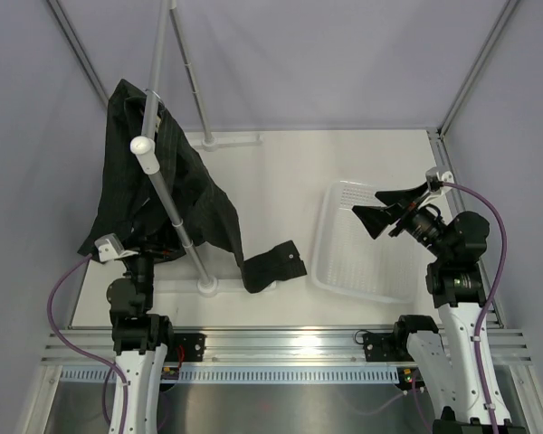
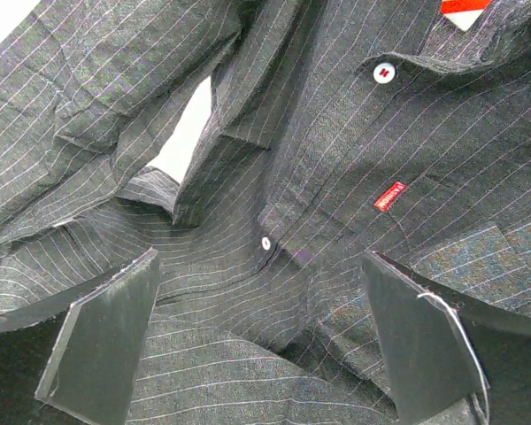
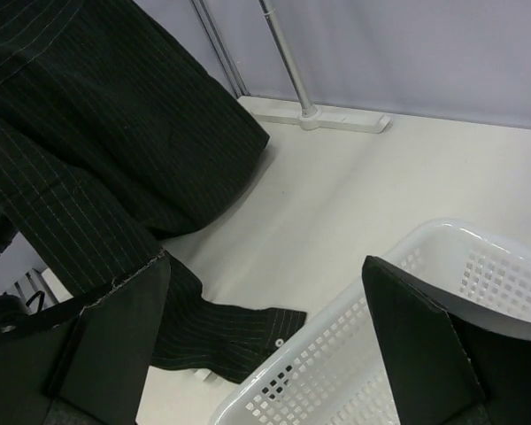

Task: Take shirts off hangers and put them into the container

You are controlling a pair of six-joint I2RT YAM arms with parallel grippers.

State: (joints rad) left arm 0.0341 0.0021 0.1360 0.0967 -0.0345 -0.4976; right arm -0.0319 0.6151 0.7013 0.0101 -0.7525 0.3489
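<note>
Well, shirt (image 2: pixel 354 159) before gaping left claw (image 2: pixel 259 257).

A black pinstriped shirt (image 1: pixel 118 163) hangs at the far left, loose and rumpled, with white buttons (image 2: pixel 384 71) and a small red label (image 2: pixel 389 195) on its chest. One sleeve (image 1: pixel 273 264) trails onto the surface (image 1: pixel 281 172), its cuff just beside the white slotted basket (image 1: pixel 324 240) at the right.

L arm (image 1: pixel 131 303) is raised near upright from its base, wrist tipped fwd. L gripper (image 2: pixel 258 261) is spread wide, nothing clamped betw. the jaws. R arm (image 1: pixel 454 280) is bent at the elbow; R gripper (image 1: pixel 373 206) is pointed leftward, likewise spread wide & empty.
</note>
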